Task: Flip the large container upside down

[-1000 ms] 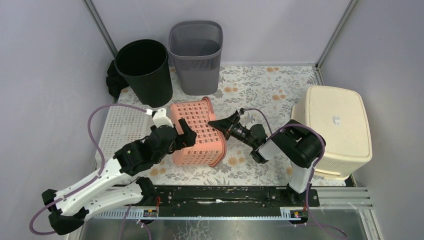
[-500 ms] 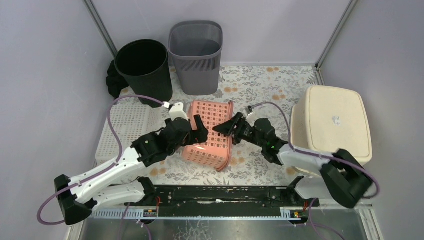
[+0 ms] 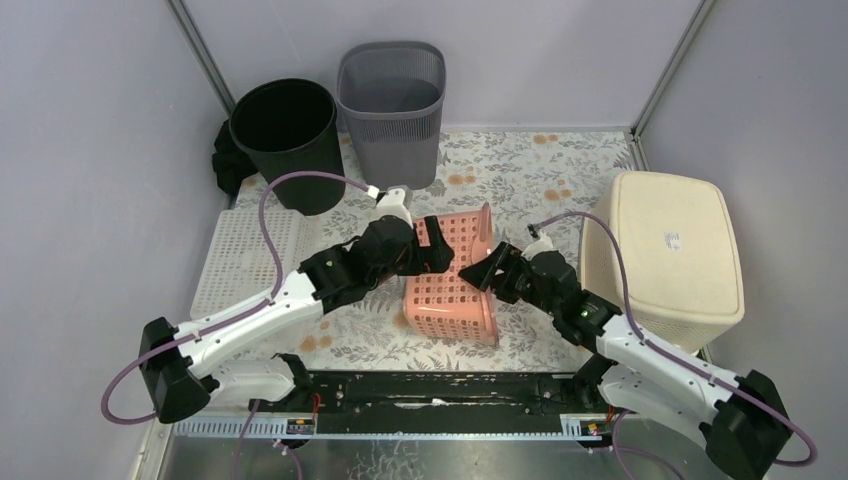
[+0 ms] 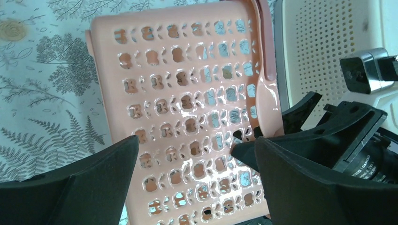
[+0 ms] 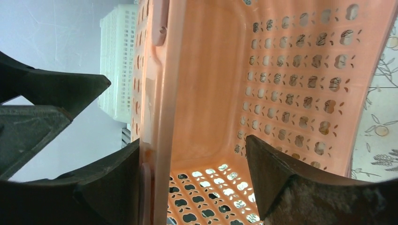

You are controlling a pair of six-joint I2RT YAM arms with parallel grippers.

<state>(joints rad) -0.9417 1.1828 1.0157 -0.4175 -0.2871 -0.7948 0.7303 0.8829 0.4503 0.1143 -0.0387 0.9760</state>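
Note:
The pink perforated basket [image 3: 450, 285] stands tipped on its side on the floral mat, its opening facing right. My left gripper [image 3: 432, 252] is open and presses on the basket's perforated outer face [image 4: 187, 93], one finger [image 4: 70, 187] at each side. My right gripper [image 3: 482, 275] is open and straddles the basket's rim [image 5: 162, 93]. Its left finger [image 5: 108, 187] touches the outside of the rim and the other finger [image 5: 281, 178] is inside the basket, apart from the wall.
A cream tub [image 3: 670, 255] lies upside down at the right, close behind my right arm. A black bin [image 3: 288, 140] and a grey bin [image 3: 392, 110] stand at the back. A white perforated tray [image 3: 245, 265] lies at the left.
Both grippers have moved right with the basket between them. The basket is still on its side, turned a little and nearer the cream tub.

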